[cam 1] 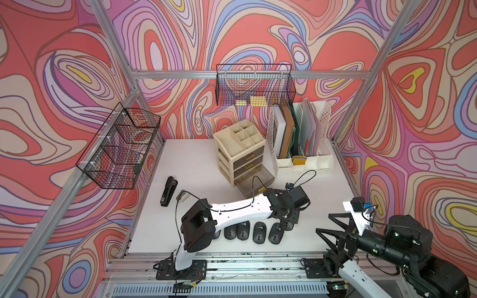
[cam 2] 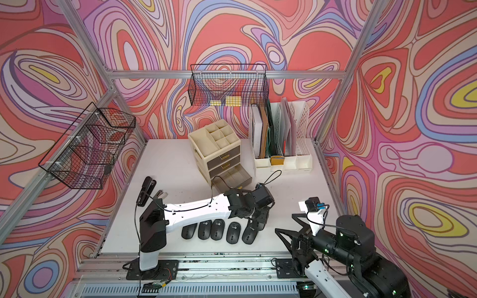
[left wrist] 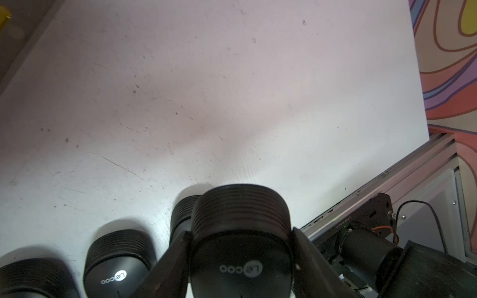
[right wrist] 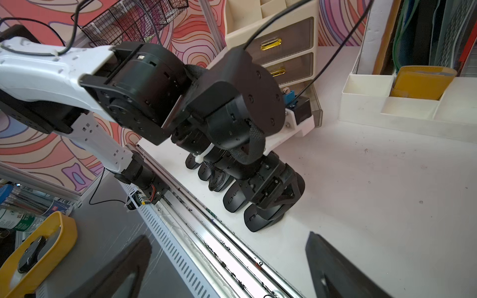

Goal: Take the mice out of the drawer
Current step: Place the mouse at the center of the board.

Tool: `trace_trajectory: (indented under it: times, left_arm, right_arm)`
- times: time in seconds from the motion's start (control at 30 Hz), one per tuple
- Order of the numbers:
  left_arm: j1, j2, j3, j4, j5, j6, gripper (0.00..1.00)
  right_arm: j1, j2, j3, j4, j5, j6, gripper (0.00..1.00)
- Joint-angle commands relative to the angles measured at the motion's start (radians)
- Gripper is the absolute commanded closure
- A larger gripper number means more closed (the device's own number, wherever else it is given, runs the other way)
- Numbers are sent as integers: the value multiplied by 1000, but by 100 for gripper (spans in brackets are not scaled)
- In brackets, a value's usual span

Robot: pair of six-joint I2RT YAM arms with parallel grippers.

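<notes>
Several black mice (cam 1: 243, 229) (cam 2: 217, 229) lie in a row near the table's front edge. My left gripper (cam 1: 287, 223) (cam 2: 258, 224) (left wrist: 241, 233) is at the right end of that row, shut on one more mouse (left wrist: 241, 258) (right wrist: 265, 219), lifted clear of the table. The smoky-grey drawer (cam 1: 254, 180) (cam 2: 232, 178) stands pulled out of the cream organiser (cam 1: 240, 147), and no mice show in it. My right gripper (cam 1: 324, 222) (cam 2: 284, 222) (right wrist: 228, 242) hovers open over the front right edge, holding nothing.
A black stapler (cam 1: 168, 191) and a small staple remover (cam 1: 181, 196) lie at the left. A white file rack (cam 1: 302, 144) stands back right beside the organiser. Wire baskets (cam 1: 121, 147) (cam 1: 255, 85) hang on the left and back walls. A metal rail (right wrist: 206, 232) runs along the table's front.
</notes>
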Motion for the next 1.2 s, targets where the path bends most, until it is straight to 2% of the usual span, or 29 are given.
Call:
trace_trajectory:
  times: [0.0,0.4,0.87,1.17]
  left_arm:
    - [-21,47,35,8,13,-41,51]
    - [-55,160,76,25,44,-77,50]
    - [-55,261,134,19,75,-59,49]
    - [-53,291,153,9,53,-47,43]
  right_arm:
    - [-2,-21,-15,-12,22,9,2]
    - [-1,-46,-11,-41,34,20,2]
    - [-1,-46,16,-21,47,52,2]
    - [0,-39,3,-13,49,60,2]
